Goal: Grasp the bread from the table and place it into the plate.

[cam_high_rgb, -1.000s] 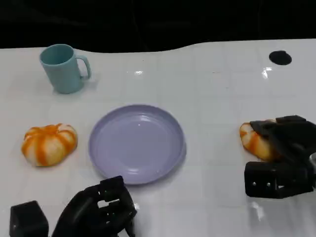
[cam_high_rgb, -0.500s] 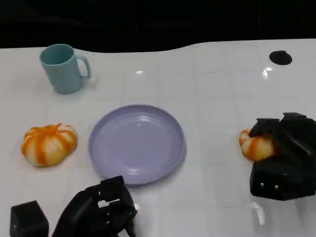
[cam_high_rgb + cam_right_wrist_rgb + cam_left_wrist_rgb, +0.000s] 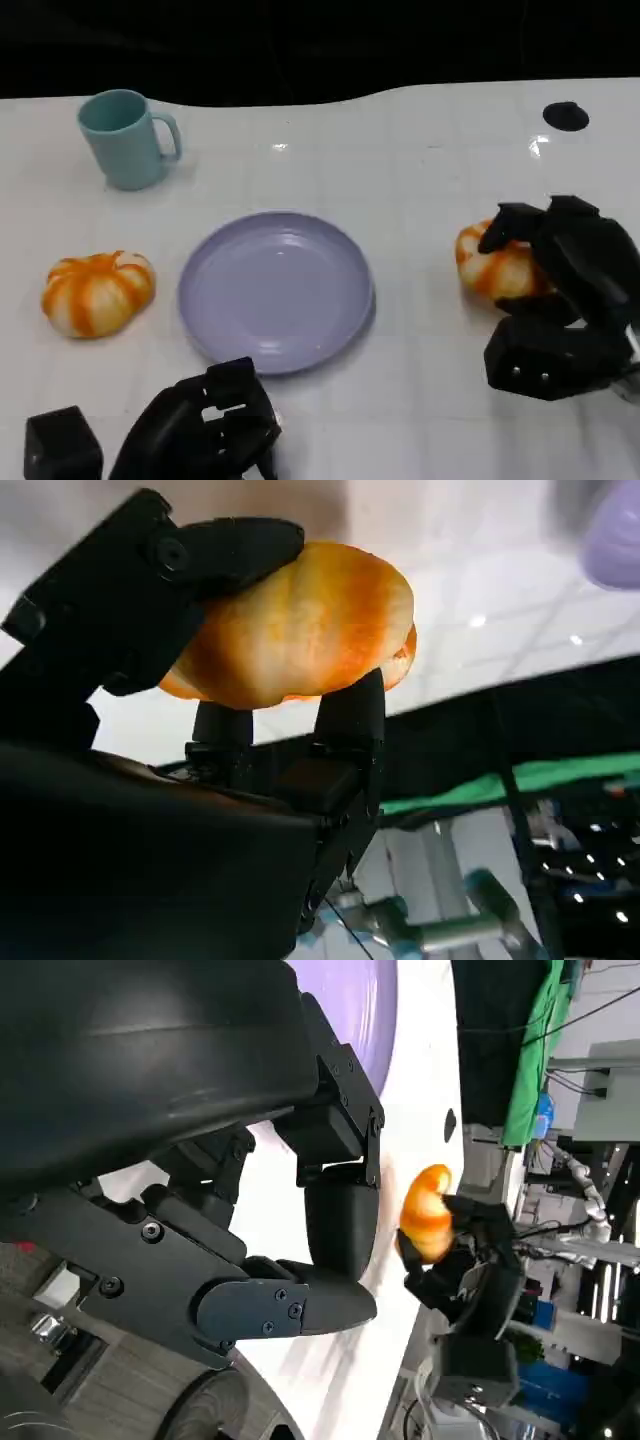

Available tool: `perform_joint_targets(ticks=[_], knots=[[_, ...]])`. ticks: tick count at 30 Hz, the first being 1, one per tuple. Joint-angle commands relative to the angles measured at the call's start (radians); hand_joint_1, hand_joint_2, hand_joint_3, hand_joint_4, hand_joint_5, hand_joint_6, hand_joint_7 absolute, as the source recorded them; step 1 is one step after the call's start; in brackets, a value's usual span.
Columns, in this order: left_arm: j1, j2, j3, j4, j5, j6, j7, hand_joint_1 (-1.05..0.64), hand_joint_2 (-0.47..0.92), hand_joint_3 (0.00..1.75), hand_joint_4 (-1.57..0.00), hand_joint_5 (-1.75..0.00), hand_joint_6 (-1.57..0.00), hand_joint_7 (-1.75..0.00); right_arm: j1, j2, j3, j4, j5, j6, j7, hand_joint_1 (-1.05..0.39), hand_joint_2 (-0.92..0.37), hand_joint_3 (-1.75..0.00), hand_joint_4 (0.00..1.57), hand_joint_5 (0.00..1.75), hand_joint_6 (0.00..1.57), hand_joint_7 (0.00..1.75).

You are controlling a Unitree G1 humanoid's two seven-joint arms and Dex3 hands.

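Observation:
My right hand (image 3: 565, 300) grips an orange-and-white bread roll (image 3: 495, 270) to the right of the lilac plate (image 3: 200, 300). In the right wrist view the roll (image 3: 300, 630) sits clamped between the black fingers (image 3: 150, 590) of that hand (image 3: 170, 810), lifted off the white table. The left wrist view shows the same roll (image 3: 427, 1215) held by the right hand (image 3: 470, 1290) beyond the plate (image 3: 365, 1000). My left hand (image 3: 195, 430) rests at the table's near edge below the plate. Its fingers (image 3: 330, 1230) are curled in on nothing.
A second orange striped bun (image 3: 97, 290) lies left of the plate. A teal mug (image 3: 125, 138) stands at the back left. A black round mark (image 3: 566, 116) sits at the back right. Bare white table lies between the plate and the held roll.
My right hand has closed on the roll and carried it a little left and away from me, toward the plate. The left hand and the other things have stayed put.

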Motion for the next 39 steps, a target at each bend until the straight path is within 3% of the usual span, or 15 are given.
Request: perform_joint_targets(ticks=[1, 6, 11, 18, 27, 39], knots=[[0.005, 0.010, 0.004, -0.006, 0.001, 0.005, 0.006, -0.57, 0.70, 0.60, -0.78, -1.75, -0.75, -1.43, 0.033, 0.020, -0.026, -0.089, 0.048, -0.029, 0.013, -0.03, -0.37, -1.22, 0.94, 1.75, 0.83, 1.55], [0.009, 0.013, 0.004, -0.012, 0.001, 0.009, 0.007, -0.56, 0.69, 0.61, -0.78, -1.75, -0.75, -1.42, 0.050, 0.056, -0.034, -0.199, 0.091, -0.026, 0.091, -0.04, -0.36, -1.29, 0.96, 1.75, 0.77, 1.68], [0.007, 0.014, 0.005, -0.012, -0.003, 0.016, 0.004, -0.57, 0.69, 0.61, -0.78, -1.75, -0.75, -1.43, 0.032, 0.107, -0.019, -0.218, 0.088, -0.061, 0.100, -0.04, -0.27, -1.42, 1.00, 1.75, 0.79, 1.72], [0.003, 0.016, 0.006, 0.001, 0.003, 0.001, 0.000, -0.58, 0.69, 0.61, -0.78, -1.75, -0.76, -1.42, -0.011, 0.181, 0.022, -0.194, 0.050, -0.087, 0.100, -0.07, -0.21, -1.43, 1.00, 1.75, 0.83, 1.59], [0.008, 0.016, 0.001, 0.003, 0.009, -0.019, -0.002, -0.58, 0.67, 0.65, -0.79, -1.75, -0.77, -1.40, -0.104, 0.296, 0.063, -0.034, 0.028, -0.098, 0.064, -0.10, -0.25, -1.42, 0.99, 1.75, 0.76, 1.74], [0.012, 0.010, -0.008, -0.002, 0.003, -0.018, -0.006, -0.56, 0.66, 0.66, -0.79, -1.75, -0.77, -1.41, -0.213, 0.402, 0.088, 0.185, 0.024, -0.060, 0.035, -0.12, -0.31, -1.34, 0.94, 1.75, 0.72, 1.75]])
